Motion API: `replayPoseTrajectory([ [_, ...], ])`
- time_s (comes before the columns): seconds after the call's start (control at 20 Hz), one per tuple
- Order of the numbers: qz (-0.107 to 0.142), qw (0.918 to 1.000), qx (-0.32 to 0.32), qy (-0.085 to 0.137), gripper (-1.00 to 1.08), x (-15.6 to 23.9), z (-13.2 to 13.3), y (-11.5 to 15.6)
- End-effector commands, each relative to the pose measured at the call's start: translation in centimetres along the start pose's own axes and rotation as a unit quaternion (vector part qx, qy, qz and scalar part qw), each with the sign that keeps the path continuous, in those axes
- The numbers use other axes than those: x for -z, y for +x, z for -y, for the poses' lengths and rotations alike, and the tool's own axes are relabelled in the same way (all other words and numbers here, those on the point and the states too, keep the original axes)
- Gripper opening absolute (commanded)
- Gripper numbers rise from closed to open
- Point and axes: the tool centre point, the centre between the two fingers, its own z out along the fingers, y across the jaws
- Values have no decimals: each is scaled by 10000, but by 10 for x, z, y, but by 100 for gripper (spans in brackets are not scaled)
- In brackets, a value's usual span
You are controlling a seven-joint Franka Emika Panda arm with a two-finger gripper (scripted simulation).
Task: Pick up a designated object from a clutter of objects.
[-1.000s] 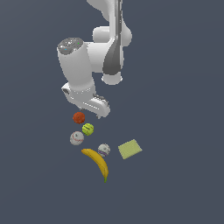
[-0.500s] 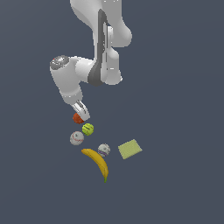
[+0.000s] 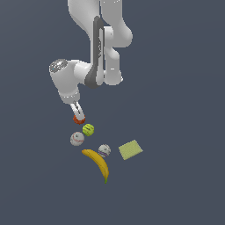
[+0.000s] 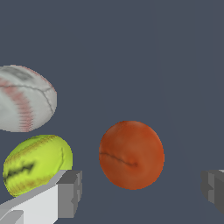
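The designated object is a dull reddish-orange ball (image 3: pixel 79 119) (image 4: pixel 131 155) at the far end of the clutter of objects. My gripper (image 3: pixel 78 115) (image 4: pixel 142 192) hangs directly over it, open, with one grey fingertip (image 4: pixel 70 193) on each side of the ball and a clear gap to both. In the exterior view the fingers cover the ball's upper part. A yellow-green ball (image 3: pixel 88 129) (image 4: pixel 36 164) sits close beside it, near one finger. A whitish baseball (image 3: pixel 77 139) (image 4: pixel 24 99) lies just past that.
A second whitish ball (image 3: pixel 104 150), a yellow banana (image 3: pixel 98 163) and a flat pale-green square pad (image 3: pixel 130 150) lie nearer the camera in the exterior view. The arm's white links rise above the group.
The arm has swung down and turned its wrist; the gripper has dropped from above the group to straddle the reddish-orange ball. The objects have not moved.
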Motion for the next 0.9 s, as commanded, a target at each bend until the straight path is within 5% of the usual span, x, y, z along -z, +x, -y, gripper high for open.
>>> replayPoseTrajectory([
  [0.0,-2,10000,3,2,100,0,0,0],
  [0.85,-7,10000,-33,-1,100,-47,-2,0],
])
